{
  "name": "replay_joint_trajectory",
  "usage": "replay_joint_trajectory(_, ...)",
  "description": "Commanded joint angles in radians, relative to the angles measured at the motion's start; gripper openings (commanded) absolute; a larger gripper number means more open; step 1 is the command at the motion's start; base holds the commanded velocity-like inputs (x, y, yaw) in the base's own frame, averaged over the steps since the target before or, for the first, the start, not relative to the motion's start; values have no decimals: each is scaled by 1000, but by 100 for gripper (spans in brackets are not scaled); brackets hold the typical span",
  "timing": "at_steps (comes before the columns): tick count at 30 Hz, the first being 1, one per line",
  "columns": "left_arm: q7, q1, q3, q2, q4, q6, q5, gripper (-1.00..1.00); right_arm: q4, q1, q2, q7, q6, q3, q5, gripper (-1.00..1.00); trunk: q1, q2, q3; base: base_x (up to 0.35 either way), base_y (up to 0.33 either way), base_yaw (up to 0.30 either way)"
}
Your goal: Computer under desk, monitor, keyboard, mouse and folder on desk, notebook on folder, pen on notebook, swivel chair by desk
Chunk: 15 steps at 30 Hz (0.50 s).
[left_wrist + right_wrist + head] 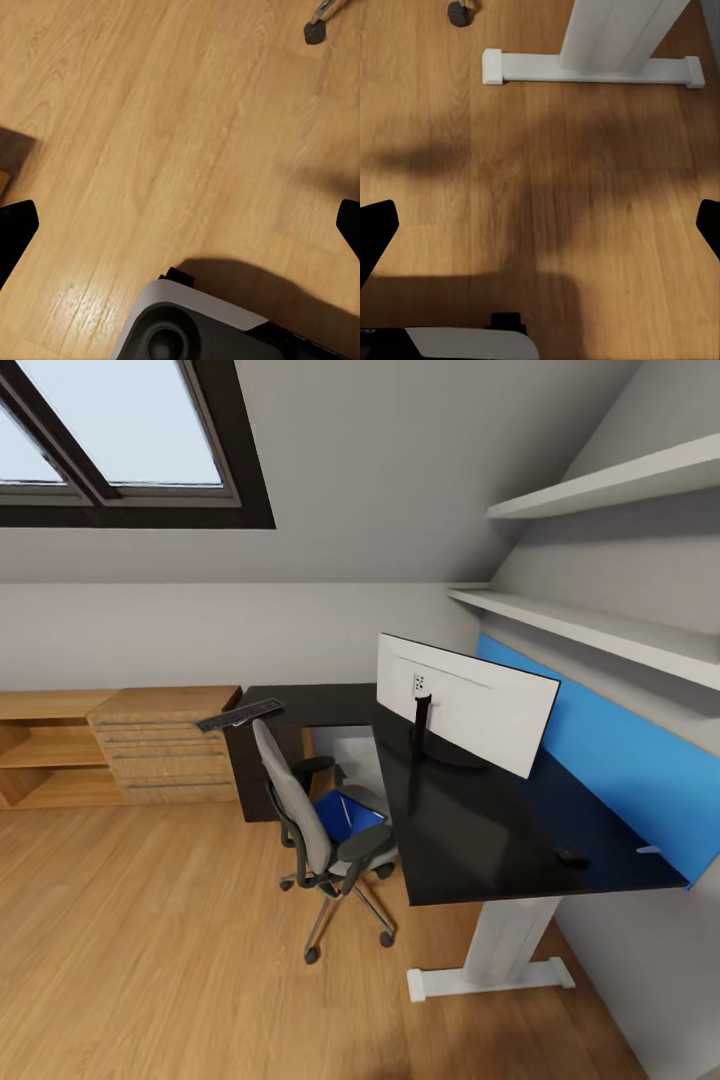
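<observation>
your left gripper [180, 225] hangs over bare wooden floor [150, 112], its fingertips [16, 225] spread wide at the two sides of the left wrist view, nothing between them. your right gripper [540, 225] hangs the same way, fingers [376, 225] wide apart and empty, just short of the white foot [585, 69] of the desk leg. a chair caster [457, 13] sits near that foot's end.

from the head view you have open floor [150, 940] on your left and ahead. the desk [480, 830] stands to your right, its near edge and corner jutting out above the white leg [505, 945]. the swivel chair [320, 830] stands close against the desk's inner edge, narrowing the way in; the folder [345, 815] lies on its seat.

on the desk the monitor [465, 700] stands upright, white back toward you, well in from the edge. a small dark thing [572, 855] lies near the desk's near right end; you cannot tell what it is.

farther off, the keyboard [240, 713] lies on the desk's far wing, overhanging its corner beside the wooden drawer chest. two shelves [600, 560] run above the desk, with a blue panel [610, 760] behind it.
</observation>
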Motion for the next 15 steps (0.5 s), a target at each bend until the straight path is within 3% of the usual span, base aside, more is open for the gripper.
replay_joint_trajectory(1, 5, -1, -1, 0, 2, -3, -1, 100, 1, -1, 0, -8, -1, 1, 10, 100, 4, -8, -5, 0, 0, 0)
replay_joint_trajectory(15, 10, -1, 4, 12, 7, -7, 3, 100, 1, -1, 0, -9, -2, -1, 9, 100, 58, -106, -49, 0, 0, 0)
